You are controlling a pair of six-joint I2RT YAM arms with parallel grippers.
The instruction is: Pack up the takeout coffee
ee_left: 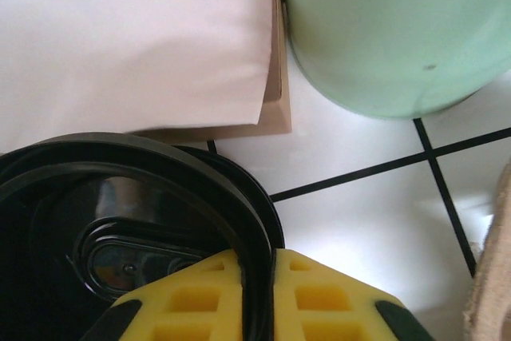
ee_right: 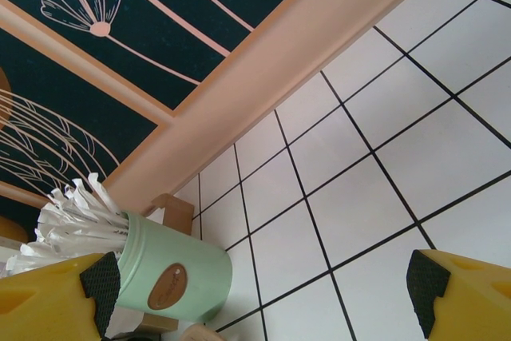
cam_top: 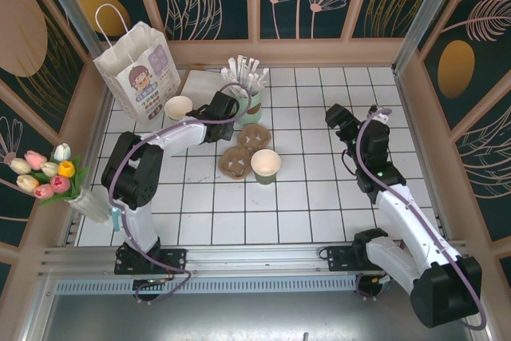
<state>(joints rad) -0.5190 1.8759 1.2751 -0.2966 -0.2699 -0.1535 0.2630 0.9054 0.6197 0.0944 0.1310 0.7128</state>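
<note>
The takeout coffee cup point(cam_top: 266, 165) stands open-topped on the tiles, with no lid on it, nearer the bases than my left gripper point(cam_top: 227, 109) and off toward my right arm. The black lid point(ee_left: 120, 197) is what I have. My left fingers point(ee_left: 192, 293) are closed on its rim, one pad inside and one outside. I can't tell whether it lies on another lid.

I judge this the lid-fetching step. The cup needs capping before it can be packed. The next move calls for lifting the lid level, carrying it over the cup mouth, centring it and pressing it down evenly. A tilted press could tip the light cup.

Just beyond my left fingertips are the pale-green straw holder point(ee_left: 383, 29) and a white paper stack point(ee_left: 128, 37). Brown cardboard carriers point(cam_top: 254, 136) lie between my left gripper and the cup. The paper bag point(cam_top: 140, 69) stands off to my left.

My right gripper point(ee_right: 259, 293) hangs wide apart and empty above bare tiles.

The table point(cam_top: 319, 213) is white, gridded and glossy, inside dark floral walls.
</note>
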